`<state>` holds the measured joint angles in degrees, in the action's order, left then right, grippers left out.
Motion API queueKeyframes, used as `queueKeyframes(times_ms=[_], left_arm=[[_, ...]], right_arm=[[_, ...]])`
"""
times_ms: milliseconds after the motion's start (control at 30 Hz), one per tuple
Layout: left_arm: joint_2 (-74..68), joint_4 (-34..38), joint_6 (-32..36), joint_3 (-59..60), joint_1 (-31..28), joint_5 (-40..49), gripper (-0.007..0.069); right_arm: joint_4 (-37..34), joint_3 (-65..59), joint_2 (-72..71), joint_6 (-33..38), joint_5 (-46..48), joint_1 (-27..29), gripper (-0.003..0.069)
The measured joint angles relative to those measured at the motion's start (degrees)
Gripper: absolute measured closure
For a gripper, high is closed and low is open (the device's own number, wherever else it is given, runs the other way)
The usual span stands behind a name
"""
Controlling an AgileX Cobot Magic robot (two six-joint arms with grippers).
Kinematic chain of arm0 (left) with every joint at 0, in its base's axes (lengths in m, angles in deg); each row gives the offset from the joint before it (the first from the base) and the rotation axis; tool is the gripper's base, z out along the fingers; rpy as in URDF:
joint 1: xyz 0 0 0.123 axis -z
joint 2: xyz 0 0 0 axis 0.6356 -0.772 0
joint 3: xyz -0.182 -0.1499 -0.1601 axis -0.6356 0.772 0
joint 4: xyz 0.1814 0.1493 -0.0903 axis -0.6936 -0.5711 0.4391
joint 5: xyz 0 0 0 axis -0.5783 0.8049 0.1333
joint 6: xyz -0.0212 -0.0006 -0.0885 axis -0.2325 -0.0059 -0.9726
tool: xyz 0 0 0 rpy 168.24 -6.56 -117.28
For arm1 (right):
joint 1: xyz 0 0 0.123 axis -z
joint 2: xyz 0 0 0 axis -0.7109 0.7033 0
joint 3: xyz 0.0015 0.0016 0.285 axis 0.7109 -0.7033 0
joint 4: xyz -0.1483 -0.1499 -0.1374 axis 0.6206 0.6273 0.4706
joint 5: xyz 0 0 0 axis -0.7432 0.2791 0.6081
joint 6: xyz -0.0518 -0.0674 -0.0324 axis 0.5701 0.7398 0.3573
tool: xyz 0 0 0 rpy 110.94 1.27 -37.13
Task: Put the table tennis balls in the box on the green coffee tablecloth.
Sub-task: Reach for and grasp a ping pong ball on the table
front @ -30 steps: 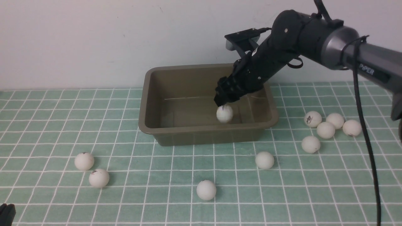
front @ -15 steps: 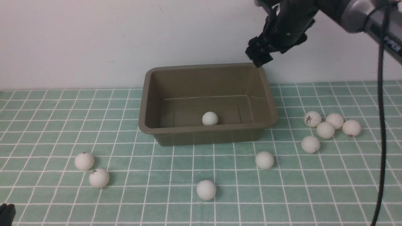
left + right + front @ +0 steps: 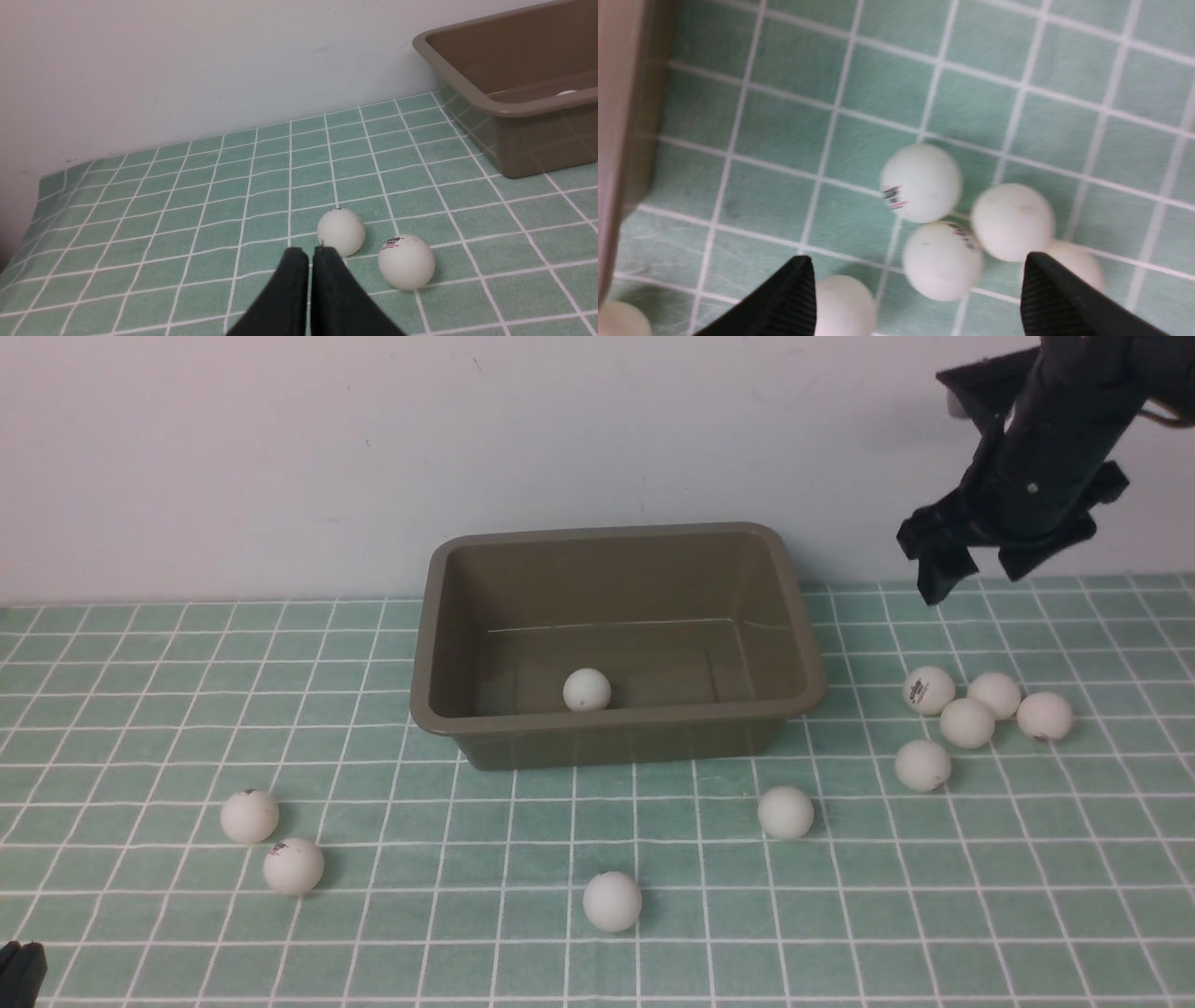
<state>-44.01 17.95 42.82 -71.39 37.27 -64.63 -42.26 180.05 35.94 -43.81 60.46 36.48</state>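
The wall (image 3: 280, 448): white and plain, at the back behind everything.
The green coffee tablecloth (image 3: 140, 709): it lies flat under all the things. It is green with thin white lines that make little squares.
The box (image 3: 616, 744): a brown tub that sits on the cloth at the back, near the wall, about in the middle. It is open on top.
My right end effector (image 3: 976, 574): it is high in the air, to the right of the box and well apart from it. Its two fingers are spread wide apart and there is nothing between them. In my right wrist view, a bunch of balls lies on the cloth below it.
My left end effector (image 3: 310, 254): it is low at the near left corner. Its two fingers are pressed together and hold nothing.
The table tennis balls: I count ten small white ones.
The ball in the box (image 3: 587, 691): it is alone on the floor of the box, close to the front wall.
The right bunch (image 3: 967, 722): five balls on the cloth to the right of the box, four of them close together.
The middle pair (image 3: 785, 812): two balls on the cloth in front of the box, apart from each other.
The left pair (image 3: 341, 231): two balls side by side on the cloth, near my left fingertips but not touching them.
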Motion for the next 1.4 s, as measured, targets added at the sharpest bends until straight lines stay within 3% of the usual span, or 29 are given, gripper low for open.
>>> queueKeyframes(times_ms=[833, 1033, 1133, 1400], left_arm=[[0.0, 0.0, 0.0, 0.0, 0.0, 0.0, 0.0629], [0.0, 0.0, 0.0, 0.0, 0.0, 0.0, 0.0629], [0.0, 0.0, 0.0, 0.0, 0.0, 0.0, 0.0629], [0.0, 0.0, 0.0, 0.0, 0.0, 0.0, 0.0629]], right_arm=[[0.15, -2.91, 9.42, 1.62, -9.71, 0.0, 0.0126], [0.15, -2.91, 10.99, 1.62, -9.92, 0.0, 0.0213], [0.15, -2.91, 10.99, 1.62, -10.19, 0.0, 0.0295], [0.82, 5.8, 10.99, 1.49, -1.23, 0.0, 0.0295]])
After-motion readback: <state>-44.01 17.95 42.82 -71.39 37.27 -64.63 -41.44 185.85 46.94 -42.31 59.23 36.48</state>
